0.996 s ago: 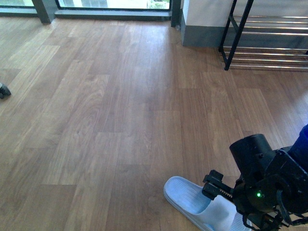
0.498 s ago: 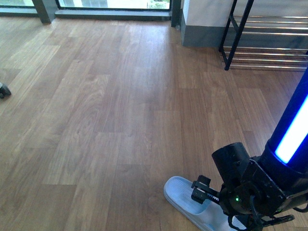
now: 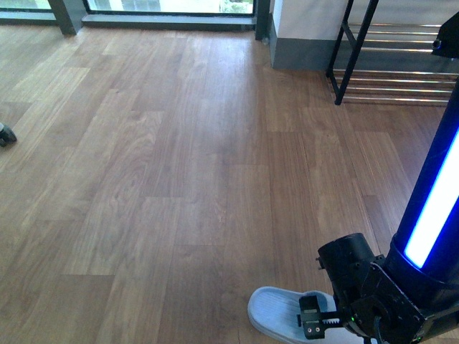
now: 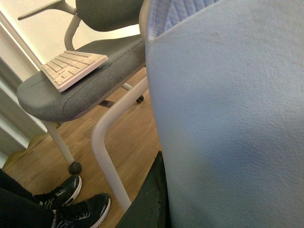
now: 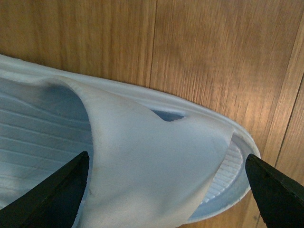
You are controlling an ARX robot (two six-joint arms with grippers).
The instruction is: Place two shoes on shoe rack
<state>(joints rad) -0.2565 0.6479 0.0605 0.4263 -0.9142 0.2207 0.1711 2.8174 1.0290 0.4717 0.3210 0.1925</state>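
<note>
Right claw (image 5: 166,159): released, spread wide. Its two dark fingers (image 5: 52,194) straddle the strap of a pale blue moulded-foam slide slipper (image 3: 276,312). The slipper lies flat on the brown wood-plank floor (image 3: 179,179), directly under the claw. We see no contact with the strap in the wrist view.

Left claw (image 4: 153,199): only a dark finger edge shows. A second pale blue slide slipper (image 4: 228,109) fills the view right against it. We cannot tell whether that claw is clamped on it; it looks carried.

The shoe rack of black metal side frame and chrome rods (image 3: 401,72) stands well apart from the right claw, ahead of it and toward the far wall. No shoe shows on the part in view.

Risks, as we judge them:
- The strap is soft and arched. A pinch on it alone may let the sole swing or slip out in transit.
- Descending too deep would drive the fingertips into the footbed or floor.
- The rack's rods leave open gaps, so a slipper set askew could tip between them.
</note>
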